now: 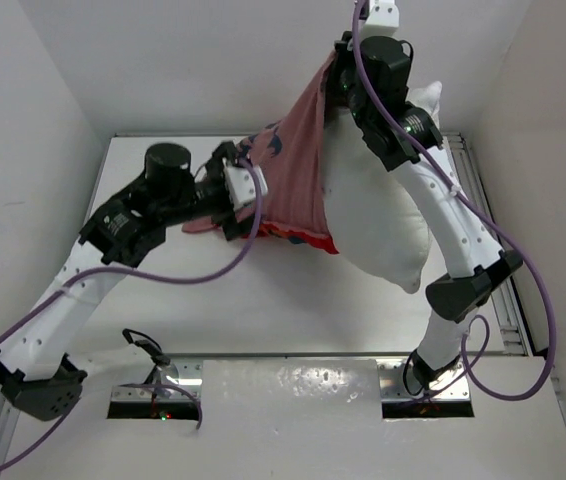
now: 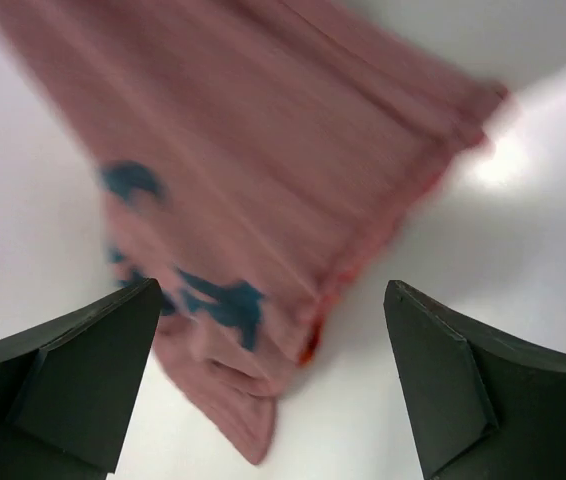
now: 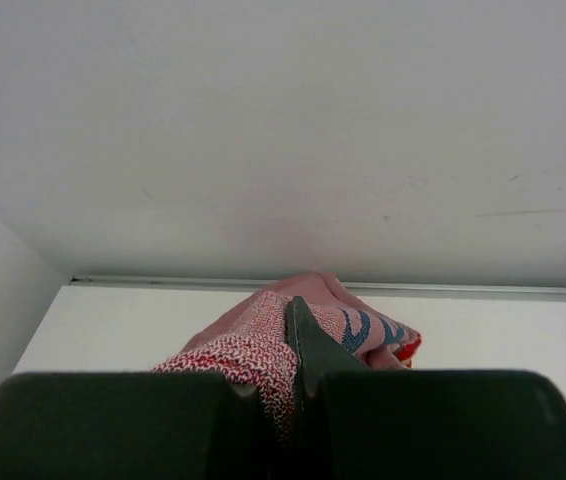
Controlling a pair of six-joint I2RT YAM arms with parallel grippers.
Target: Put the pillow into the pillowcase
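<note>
Dusty pink pillowcase (image 1: 298, 170) hangs long axis vertical from right gripper (image 3: 293, 315), clamped tight on its top corner; left gripper (image 2: 273, 295) spread wide, empty, facing its lower edge; pillow (image 1: 375, 215) touches its right-arm side.

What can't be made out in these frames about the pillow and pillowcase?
- Top view: the right arm covers where pillow meets pillowcase; how far in, unclear.
- Left wrist view: pillowcase print motion-blurred.
- Right wrist view: no pillow visible; the right gripper body and bunched fabric in its shut jaws block below.
</note>
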